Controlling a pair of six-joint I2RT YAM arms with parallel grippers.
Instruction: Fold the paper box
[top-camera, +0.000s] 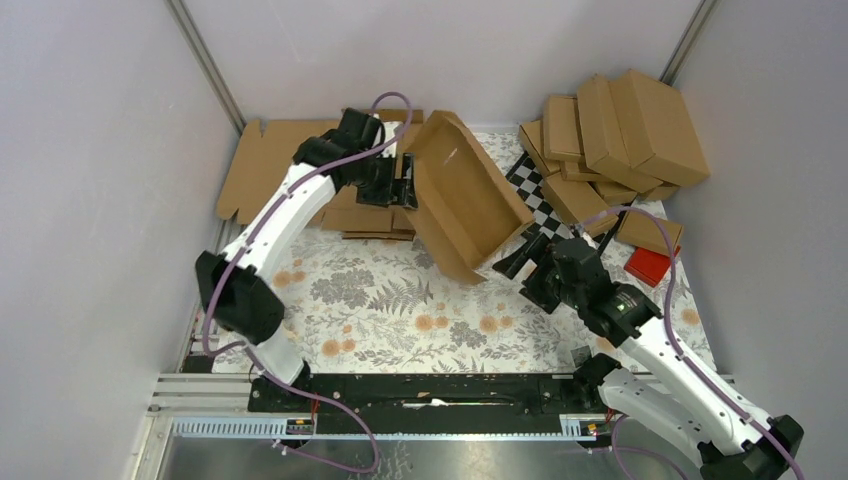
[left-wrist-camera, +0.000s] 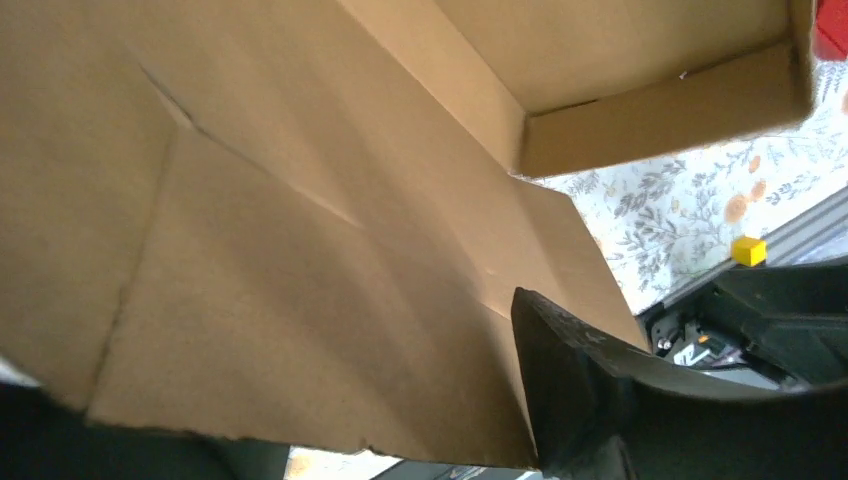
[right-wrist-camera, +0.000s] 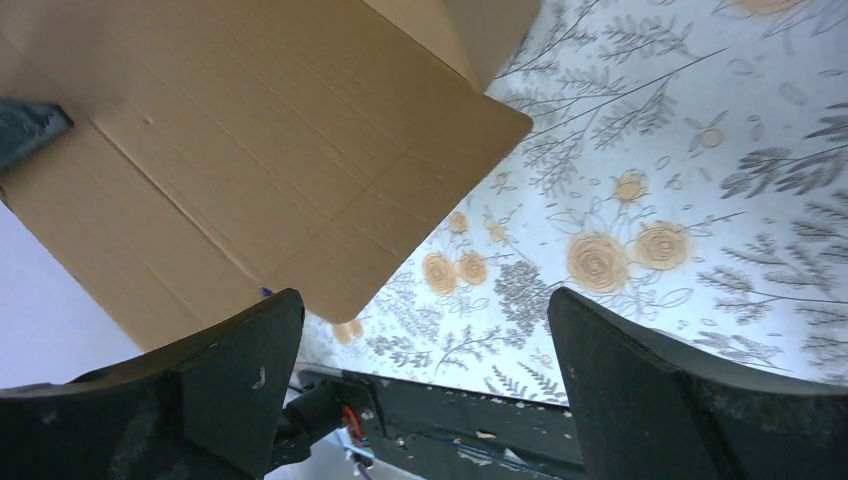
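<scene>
Top external view: caught the paper box (top-camera: 465, 195) half-formed and tipped up at the back middle of the flowered cloth (top-camera: 400, 310), hollow side showing, lowest corner down on the cloth. Placed the left gripper (top-camera: 405, 182) hard against the box's left wall, with the left arm (top-camera: 290, 200) stretched in from the near left. Found the right gripper (top-camera: 515, 262) just beside the box's low right corner. Took in flat cardboard sheets (top-camera: 265, 165) stacked at the back left beneath that arm, a heap of finished boxes (top-camera: 620, 135) at the back right, a checkered board (top-camera: 535, 190) partly under the heap, and a red block (top-camera: 650, 265) near the right edge. From the left wrist: filled at the left and middle by a creased side wall and flap of the paper box (left-wrist-camera: 300, 250), its open hollow at the upper right, with one dark finger (left-wrist-camera: 600, 400) at the lower right beside the panel's edge and the other mostly hidden at the lower left. Showed the two standing apart, the creased panel lying face-on across the gap rather than pinched. Glimpsed a small yellow block (left-wrist-camera: 748, 250) beyond the flowered cloth (left-wrist-camera: 680, 210). From the right wrist: recorded both fingers (right-wrist-camera: 240, 370) spread wide with only flowered cloth (right-wrist-camera: 700, 150) between them, and a rounded flap of the paper box (right-wrist-camera: 250, 150) hanging just above one of them.
</scene>
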